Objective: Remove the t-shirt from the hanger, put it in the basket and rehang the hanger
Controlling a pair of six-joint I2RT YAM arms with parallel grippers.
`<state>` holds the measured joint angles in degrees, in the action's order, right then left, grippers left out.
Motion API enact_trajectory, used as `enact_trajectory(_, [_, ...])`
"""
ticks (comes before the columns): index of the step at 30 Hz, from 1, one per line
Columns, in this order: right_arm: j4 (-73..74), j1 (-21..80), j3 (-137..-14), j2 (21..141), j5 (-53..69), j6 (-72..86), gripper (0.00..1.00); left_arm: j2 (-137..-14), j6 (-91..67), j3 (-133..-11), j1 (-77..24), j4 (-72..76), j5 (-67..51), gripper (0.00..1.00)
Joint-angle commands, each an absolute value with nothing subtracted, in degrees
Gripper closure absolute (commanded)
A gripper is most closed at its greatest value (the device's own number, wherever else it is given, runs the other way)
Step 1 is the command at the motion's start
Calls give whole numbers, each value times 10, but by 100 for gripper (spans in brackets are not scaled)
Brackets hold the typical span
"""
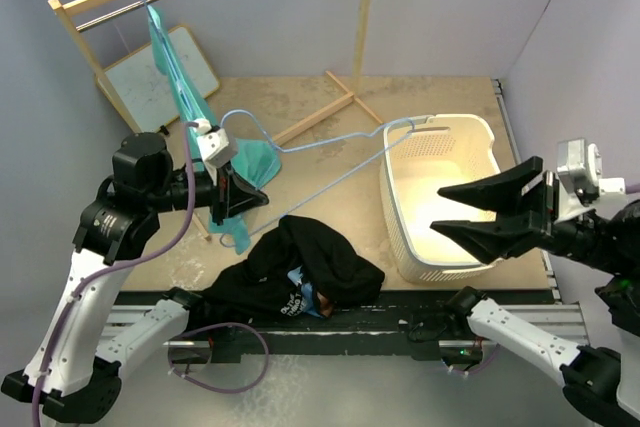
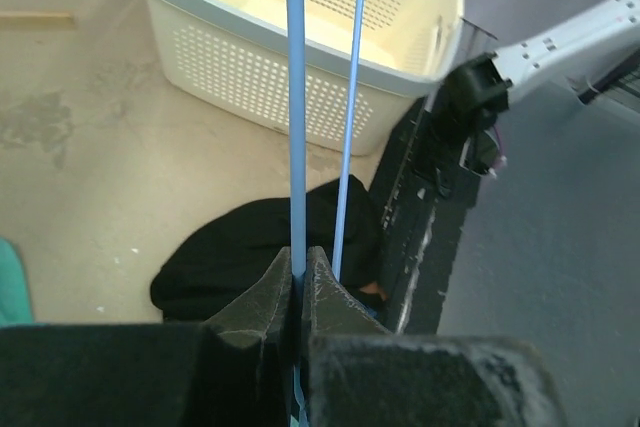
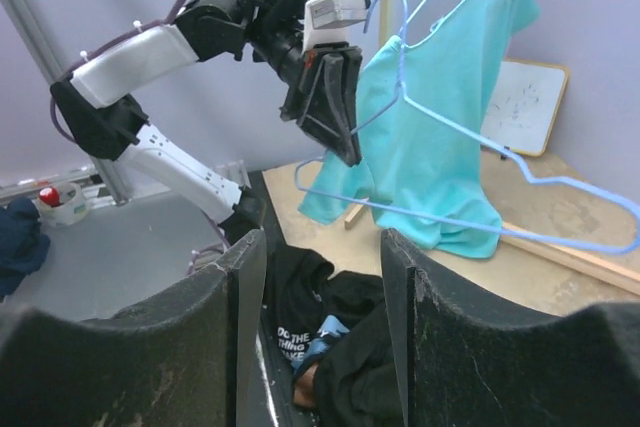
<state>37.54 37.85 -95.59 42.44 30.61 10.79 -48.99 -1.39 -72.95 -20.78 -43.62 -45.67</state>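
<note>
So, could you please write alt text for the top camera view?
The left hand is shut on an empty blue hanger; a black t-shirt lies crumpled at the near edge of the table. The right hand is open by a white basket.

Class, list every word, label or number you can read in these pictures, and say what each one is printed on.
"DO THE" and under it "THING": white print on the black t-shirt, right wrist view. The lines below are lost in the folds.
The same print from the top camera: too blurred to read.
Whiteboard: faint marks only, nothing readable.
</note>
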Motion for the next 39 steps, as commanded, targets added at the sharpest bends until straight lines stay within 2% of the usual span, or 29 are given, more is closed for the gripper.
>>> enact_trajectory(1, [411, 378, -972, 489, 308, 77, 47, -457, 16, -721, -219, -448, -558, 100])
enact_trajectory(7, [407, 378, -1036, 572, 336, 57, 42, -431, 12, -704, -224, -463, -576, 100])
enact_trajectory(13, [430, 378, -1161, 706, 377, 35, 42, -429, 11, -702, -224, -466, -564, 100])
enact_trajectory(18, [444, 385, -1199, 768, 416, 32, 42, -431, 11, -706, -224, -468, -556, 100])
enact_trajectory(31, [460, 404, -1085, 717, 436, 17, 44, -450, -2, -726, -224, -451, -532, 100])
enact_trajectory(36, [464, 405, -1045, 695, 411, 17, 48, -449, -16, -732, -224, -426, -543, 100])
enact_trajectory(39, [466, 406, -1034, 694, 412, 17, 54, -442, -31, -734, -224, -405, -547, 100])
